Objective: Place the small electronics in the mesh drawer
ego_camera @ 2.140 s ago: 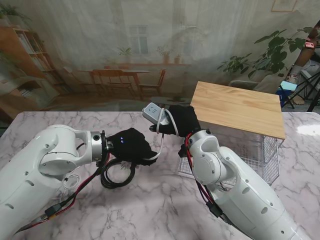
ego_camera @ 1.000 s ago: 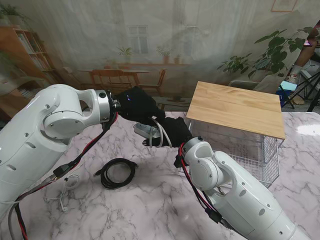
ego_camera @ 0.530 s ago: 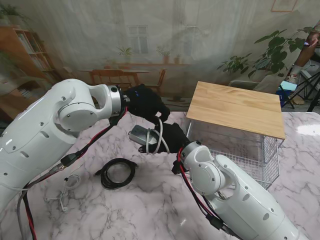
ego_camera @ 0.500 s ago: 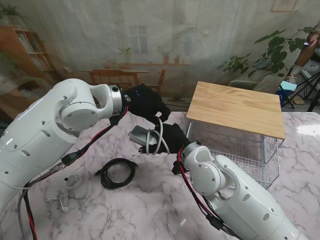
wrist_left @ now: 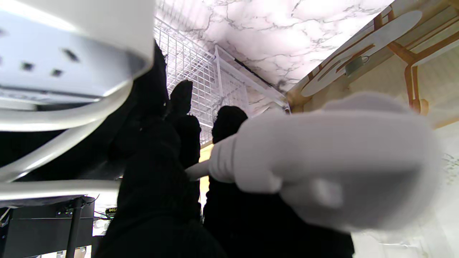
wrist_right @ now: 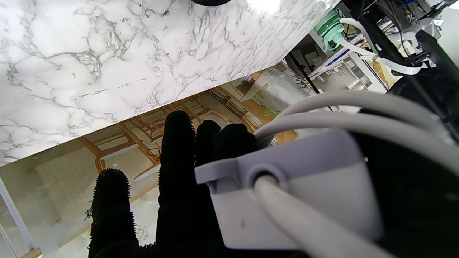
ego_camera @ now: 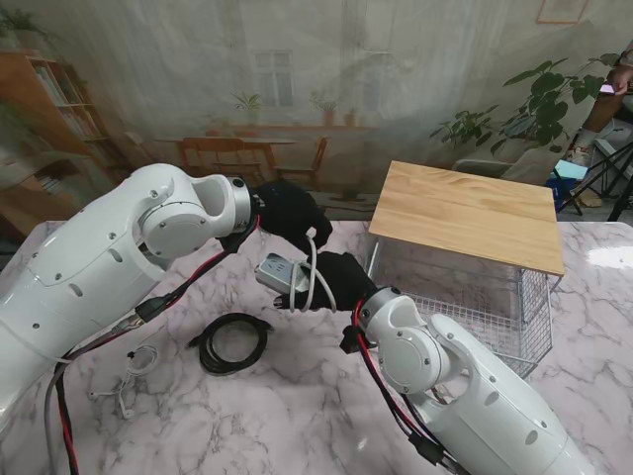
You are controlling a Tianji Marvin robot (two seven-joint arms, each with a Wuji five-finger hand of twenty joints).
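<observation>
The power strip is held off the table, left of the mesh drawer, its long axis pointing roughly toward the drawer's near left corner. The right hand has its fingers clamped on the strip's drawer-side end, while the left hand, farther from me, is closed on the white plug and cord. My judgement: the right hand is nearer the drawer, so the load must travel rightward.

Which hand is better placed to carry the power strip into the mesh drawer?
Right, probably: the right hand holds the power strip and is nearer the mesh drawer; the left hand holds the plug.
</observation>
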